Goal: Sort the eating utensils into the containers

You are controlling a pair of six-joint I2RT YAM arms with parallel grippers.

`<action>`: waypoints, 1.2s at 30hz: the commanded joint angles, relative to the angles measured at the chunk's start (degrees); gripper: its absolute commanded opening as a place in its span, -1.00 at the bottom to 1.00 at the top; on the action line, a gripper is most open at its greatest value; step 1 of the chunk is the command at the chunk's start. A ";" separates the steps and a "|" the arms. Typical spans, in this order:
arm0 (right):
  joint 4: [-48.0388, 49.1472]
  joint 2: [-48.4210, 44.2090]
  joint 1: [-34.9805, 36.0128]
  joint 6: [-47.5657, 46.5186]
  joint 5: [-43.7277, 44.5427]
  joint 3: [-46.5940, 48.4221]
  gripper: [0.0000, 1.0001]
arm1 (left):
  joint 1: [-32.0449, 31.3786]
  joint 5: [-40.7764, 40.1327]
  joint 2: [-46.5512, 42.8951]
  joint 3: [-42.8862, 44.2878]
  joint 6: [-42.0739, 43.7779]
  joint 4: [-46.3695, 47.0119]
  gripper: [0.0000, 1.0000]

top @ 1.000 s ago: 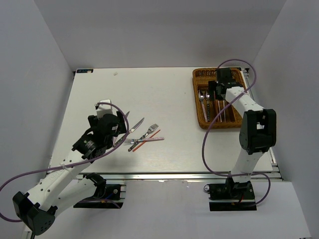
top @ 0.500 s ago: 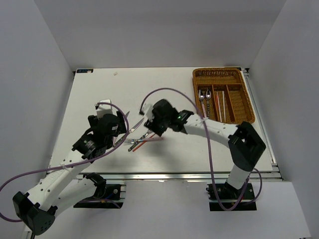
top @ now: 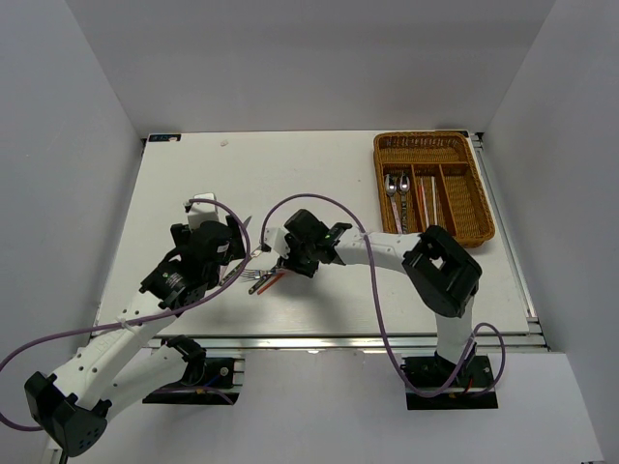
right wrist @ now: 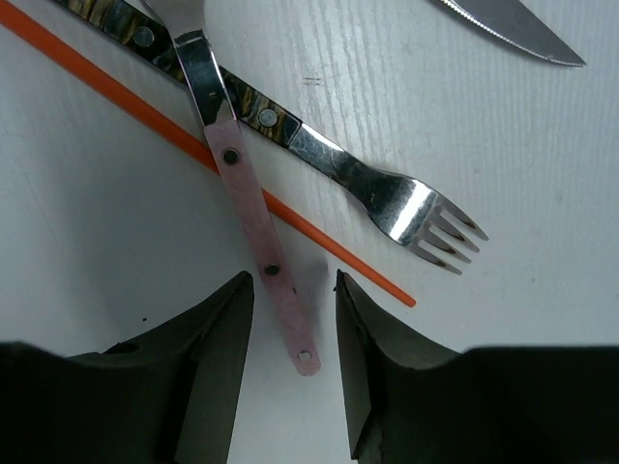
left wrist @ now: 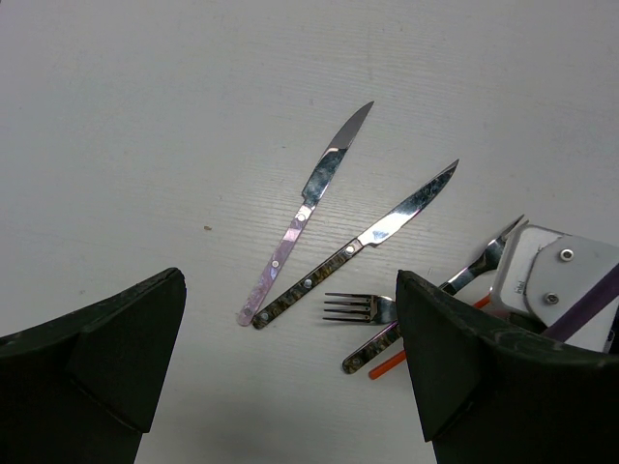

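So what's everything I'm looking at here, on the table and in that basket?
White table: one, under everything.
Brown woven wicker tray: one, far right corner.
Silver spoons: two, at the tray's left side.
Thin chopsticks: white and reddish, middle tray slots; count unclear.
Pink-handled silver knife: one, on the table.
Dark-handled silver knife: one, beside it.
Pink-handled silver fork: one, crossing over the other fork.
Dark-handled silver fork: one, on the table.
Thin orange-red chopstick: one, under the pink fork's handle.
Left gripper: black, open above the knives.
Right gripper: black, fingers either side of the pink fork handle.
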 commanded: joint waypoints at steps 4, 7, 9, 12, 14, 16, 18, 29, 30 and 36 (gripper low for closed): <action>1.86 0.90 0.45 -1.32 -4.16 2.66 -0.08 | 0.20 0.03 0.22 -0.17 0.25 0.26 0.96; 2.30 2.03 0.63 -1.24 -4.08 2.74 -0.09 | 0.20 0.12 0.31 -0.17 0.25 0.26 0.96; 2.22 2.74 0.54 -1.50 -3.72 3.01 -0.29 | 0.20 0.12 0.40 -0.17 0.25 0.17 0.96; 2.39 3.36 0.72 -1.50 -4.07 3.18 -0.42 | 0.20 0.12 0.31 -0.17 0.25 0.17 0.96; 2.57 3.62 0.98 -1.59 -3.99 3.10 -0.41 | 0.20 0.12 0.31 -0.25 0.25 0.26 0.96; 2.75 3.80 1.24 -1.59 -4.07 2.92 -0.39 | 0.20 0.20 0.40 -0.17 0.25 0.26 0.96; 3.09 3.80 1.42 -1.59 -3.90 2.75 -0.34 | 0.20 0.12 0.40 -0.17 0.25 0.17 0.96; 6.16 0.99 2.74 -1.59 -2.06 1.34 -1.00 | 0.20 0.03 0.31 -0.17 0.16 0.08 0.96; 6.61 0.38 2.83 -1.59 -2.31 0.64 -1.00 | 0.20 0.03 0.31 -0.17 0.16 0.08 0.96; 10.11 -6.03 2.65 -1.06 -3.90 -2.34 -1.00 | 0.20 -0.06 0.22 -0.17 0.07 0.08 0.96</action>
